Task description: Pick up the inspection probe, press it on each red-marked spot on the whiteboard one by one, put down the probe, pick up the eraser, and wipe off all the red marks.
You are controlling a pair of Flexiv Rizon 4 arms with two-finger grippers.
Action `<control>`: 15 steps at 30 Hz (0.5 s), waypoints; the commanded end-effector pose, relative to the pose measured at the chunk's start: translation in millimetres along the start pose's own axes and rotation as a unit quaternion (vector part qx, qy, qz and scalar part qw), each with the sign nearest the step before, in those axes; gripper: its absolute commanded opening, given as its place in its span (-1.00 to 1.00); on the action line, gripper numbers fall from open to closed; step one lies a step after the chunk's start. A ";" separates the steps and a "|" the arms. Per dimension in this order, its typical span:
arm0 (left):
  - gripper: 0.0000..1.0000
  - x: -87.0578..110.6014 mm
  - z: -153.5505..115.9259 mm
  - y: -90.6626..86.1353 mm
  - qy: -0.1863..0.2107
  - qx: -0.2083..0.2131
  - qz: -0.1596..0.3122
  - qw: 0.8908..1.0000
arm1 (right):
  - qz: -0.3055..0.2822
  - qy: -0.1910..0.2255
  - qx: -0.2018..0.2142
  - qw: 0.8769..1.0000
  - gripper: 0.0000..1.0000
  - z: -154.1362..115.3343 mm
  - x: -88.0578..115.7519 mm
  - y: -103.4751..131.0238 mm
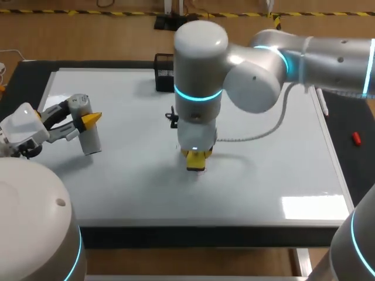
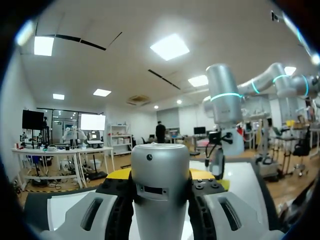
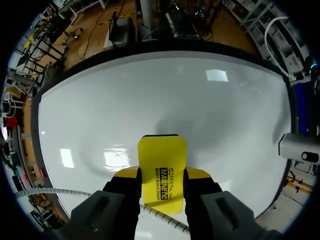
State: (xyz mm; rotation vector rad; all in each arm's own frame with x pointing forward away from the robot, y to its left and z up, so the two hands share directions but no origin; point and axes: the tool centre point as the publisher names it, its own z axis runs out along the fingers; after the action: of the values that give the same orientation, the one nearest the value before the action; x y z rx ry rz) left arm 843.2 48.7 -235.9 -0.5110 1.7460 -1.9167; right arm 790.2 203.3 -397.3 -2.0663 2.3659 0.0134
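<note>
Silver probe [image 2: 160, 175], one, in left pincer [image 2: 161, 176]; one eraser [image 3: 162, 167], right pincer [image 3: 162, 175].

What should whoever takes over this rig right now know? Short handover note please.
Left gripper: shut on the probe, over the left part of the whiteboard; the probe is not set down.
Right gripper: shut on the yellow eraser, pointing down at mid-board; I cannot tell if it touches the surface.
Done: eraser picked up. A faint red mark shows on the board beside the eraser, and the right arm hides a patch in the head view.
Left: check that patch, wipe the red mark and any others found, put down the probe.
</note>
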 end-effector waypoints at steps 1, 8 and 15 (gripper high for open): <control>-1.00 0.4 -0.5 -1.3 0.000 0.000 0.000 1.000 | -0.006 0.005 0.016 1.000 -1.00 1.3 -11.9 12.5; -1.00 0.4 -0.5 -1.3 0.000 0.000 0.000 1.000 | -0.028 -0.007 0.015 0.999 -1.00 -0.1 -27.7 33.3; -1.00 0.4 -0.5 -1.3 0.000 0.000 0.000 1.000 | -0.029 -0.004 0.012 0.999 -1.00 6.6 -28.1 39.1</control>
State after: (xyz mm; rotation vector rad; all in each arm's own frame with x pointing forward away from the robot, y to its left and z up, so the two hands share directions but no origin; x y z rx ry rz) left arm 843.1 48.6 -235.8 -0.5110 1.7459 -1.9170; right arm 755.4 236.3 -401.5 -2.1201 2.2879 0.0046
